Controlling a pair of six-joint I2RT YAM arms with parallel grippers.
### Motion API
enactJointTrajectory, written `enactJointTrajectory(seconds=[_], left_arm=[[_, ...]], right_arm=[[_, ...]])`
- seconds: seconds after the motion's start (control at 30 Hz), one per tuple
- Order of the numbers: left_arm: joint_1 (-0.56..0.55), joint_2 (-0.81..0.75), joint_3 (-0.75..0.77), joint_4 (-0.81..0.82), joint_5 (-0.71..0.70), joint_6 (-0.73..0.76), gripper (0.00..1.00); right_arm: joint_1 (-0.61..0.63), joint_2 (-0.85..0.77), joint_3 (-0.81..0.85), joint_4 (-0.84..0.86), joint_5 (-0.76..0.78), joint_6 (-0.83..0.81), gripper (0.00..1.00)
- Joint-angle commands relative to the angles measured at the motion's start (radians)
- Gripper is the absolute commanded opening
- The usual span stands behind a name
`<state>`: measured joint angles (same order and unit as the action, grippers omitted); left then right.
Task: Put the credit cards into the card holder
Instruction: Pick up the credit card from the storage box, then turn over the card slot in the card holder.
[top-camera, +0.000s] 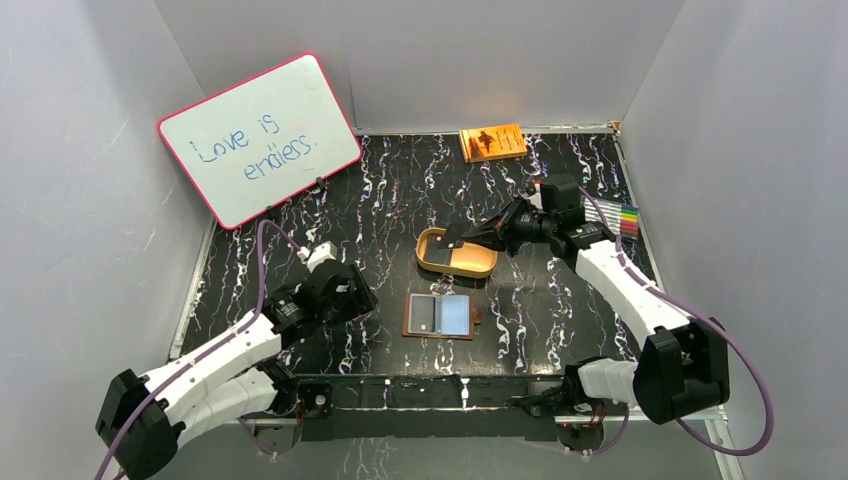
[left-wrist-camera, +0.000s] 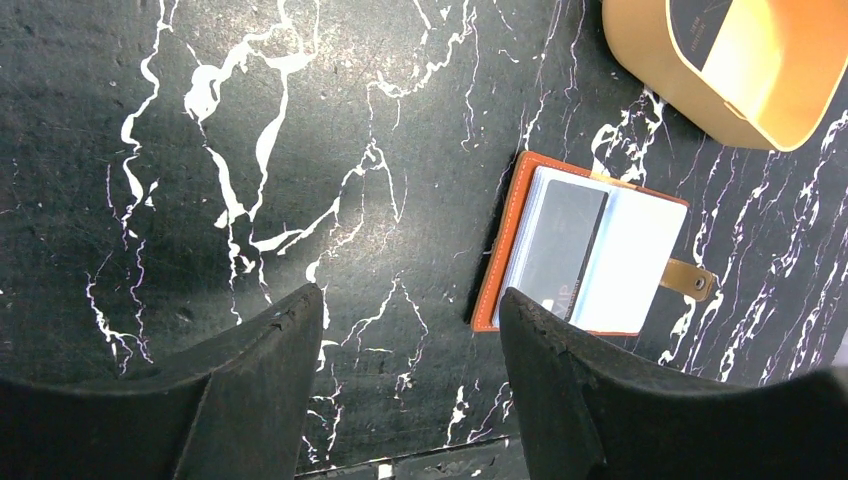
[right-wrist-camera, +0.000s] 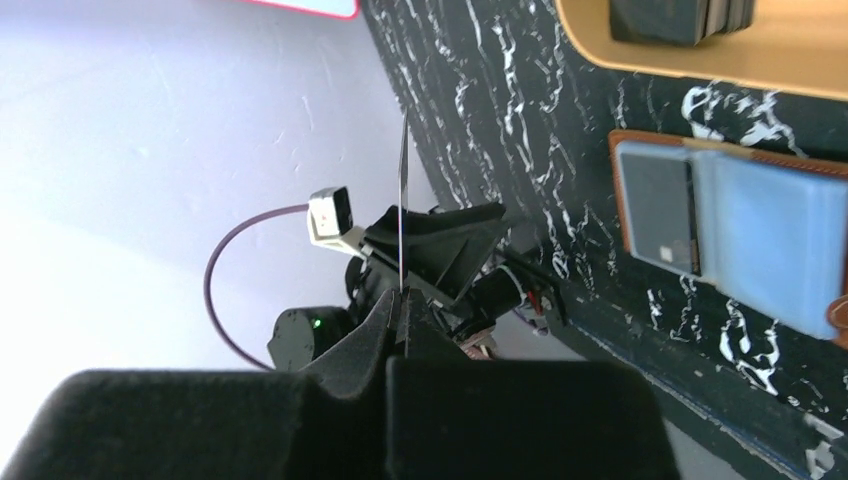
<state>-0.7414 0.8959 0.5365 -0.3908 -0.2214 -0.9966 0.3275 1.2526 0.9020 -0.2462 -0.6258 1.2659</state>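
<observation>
The brown card holder (top-camera: 440, 316) lies open on the black marbled table, with a dark card (left-wrist-camera: 565, 245) in its left slot and a pale bluish panel on its right. It also shows in the right wrist view (right-wrist-camera: 740, 220). My right gripper (top-camera: 470, 237) is shut on a thin dark credit card (top-camera: 452, 238) and holds it above the tan oval tray (top-camera: 480, 268). In the right wrist view the card (right-wrist-camera: 402, 200) is edge-on between the fingers. More dark cards (right-wrist-camera: 680, 15) lie in the tray. My left gripper (left-wrist-camera: 410, 300) is open and empty, left of the holder.
A whiteboard (top-camera: 260, 135) leans at the back left. An orange book (top-camera: 492, 142) lies at the back wall. Coloured markers (top-camera: 627, 218) lie at the right edge. Grey walls enclose the table on three sides.
</observation>
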Motion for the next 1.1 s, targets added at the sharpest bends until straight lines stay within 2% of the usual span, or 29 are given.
enactJointTrajectory(seconds=[0.0, 0.07, 0.13, 0.23, 0.33, 0.43, 0.53, 0.67, 0.9, 1.07], left_arm=[[0.006, -0.028, 0.028, -0.038, -0.034, 0.015, 0.62], [0.005, -0.036, 0.033, -0.039, -0.03, 0.019, 0.62], [0.006, -0.041, 0.041, -0.039, -0.017, 0.037, 0.62], [0.006, -0.043, 0.06, -0.015, 0.05, 0.083, 0.62], [0.005, -0.031, 0.076, 0.036, 0.158, 0.126, 0.63], [-0.017, -0.005, 0.087, 0.076, 0.197, 0.11, 0.66], [-0.081, 0.043, 0.105, 0.128, 0.182, 0.079, 0.7], [-0.157, 0.175, 0.172, 0.153, 0.142, 0.067, 0.73], [-0.177, 0.344, 0.252, 0.225, 0.187, 0.081, 0.72], [-0.18, 0.436, 0.293, 0.268, 0.221, 0.08, 0.7]], right_arm=[[-0.002, -0.052, 0.019, 0.005, -0.106, 0.051, 0.0], [-0.001, -0.071, 0.036, -0.013, -0.093, 0.011, 0.0], [-0.001, -0.074, 0.106, -0.092, -0.046, -0.131, 0.0], [0.052, -0.065, 0.243, -0.388, 0.139, -0.44, 0.0], [0.122, -0.184, 0.165, -0.425, 0.239, -0.583, 0.0], [0.154, -0.284, 0.04, -0.462, 0.287, -0.664, 0.0], [0.184, -0.347, -0.084, -0.461, 0.279, -0.692, 0.0], [0.195, -0.425, -0.235, -0.37, 0.266, -0.663, 0.0], [0.197, -0.406, -0.389, -0.222, 0.241, -0.635, 0.0], [0.197, -0.379, -0.435, -0.158, 0.242, -0.614, 0.0]])
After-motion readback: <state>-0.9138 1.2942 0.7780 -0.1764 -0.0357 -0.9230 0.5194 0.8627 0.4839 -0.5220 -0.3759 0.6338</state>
